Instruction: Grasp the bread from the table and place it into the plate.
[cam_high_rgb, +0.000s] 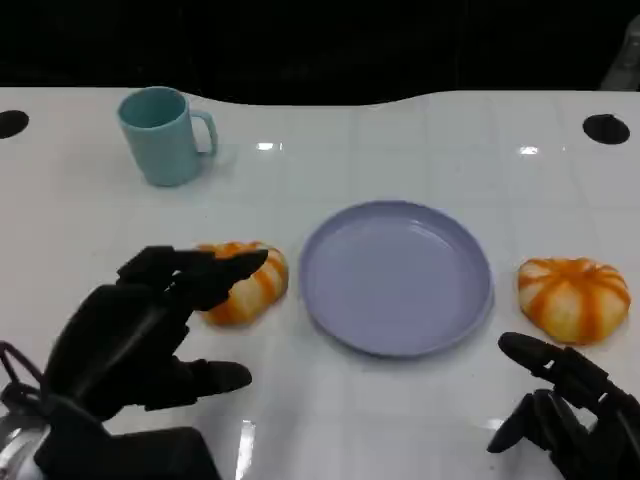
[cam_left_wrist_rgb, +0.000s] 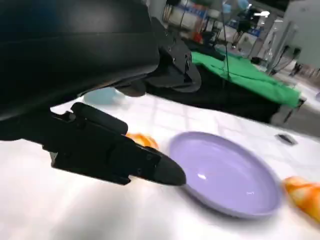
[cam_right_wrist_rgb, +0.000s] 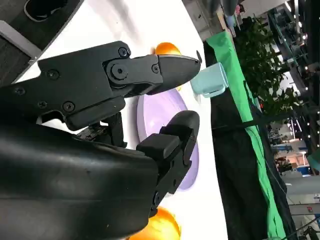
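Bread not yet grasped; the plate (cam_high_rgb: 396, 277) holds nothing.

Two round orange-and-white striped bread rolls lie on the table, one (cam_high_rgb: 243, 281) just left of the plate, the other (cam_high_rgb: 573, 296) just right of it. The left hand (cam_high_rgb: 140, 335) hovers with fingers spread over the left roll, gripping nothing; the right hand (cam_high_rgb: 565, 410) waits near the right roll, fingers apart. Grasp, lift and placement all remain.

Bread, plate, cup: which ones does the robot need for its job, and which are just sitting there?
For the job:
left bread, by the left hand
right bread, near the right hand
plate, nothing on it yet

Just sitting there:
cup, at the table's far left
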